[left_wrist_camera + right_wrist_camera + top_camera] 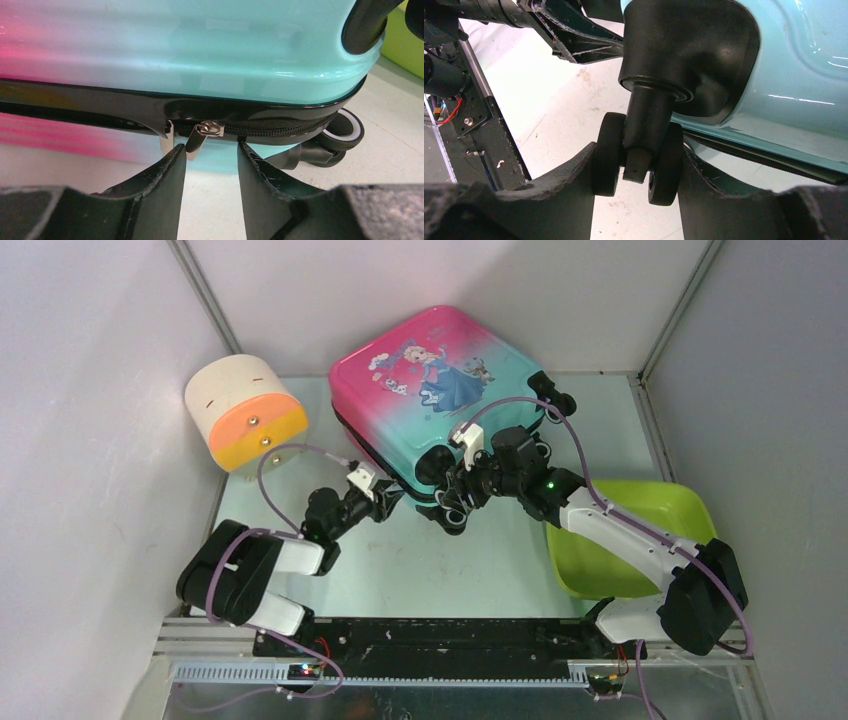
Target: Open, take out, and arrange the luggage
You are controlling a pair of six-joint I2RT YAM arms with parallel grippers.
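- Luggage (pixel 440 380) lies print side up, far-centre on the table (pixel 450 575), turned at an angle with one corner pointing near.
- Pink end is far-left, teal end is near-right.
- The zip along the near side looks shut in the stretch the left wrist view shows.
- Left claw (pixel 385 492) is at the near-left edge of the luggage, level with the zip seam.
- Its jaws are about half open with nothing between them. The zip pull (pixel 207 130) hangs just above the gap, with its metal tabs at the tip of the left finger (pixel 172 170). Can't tell if they touch.
- Right claw (pixel 452 508) is at the near corner, clamped on the twin caster wheel (pixel 606 152) with one finger pressed against each outer face.
- Wheel stem runs up into the black corner housing.
- Cylinder (pixel 245 405) is far-left, apart from the luggage.
- Green tub (pixel 650 510) is right, under the right arm.
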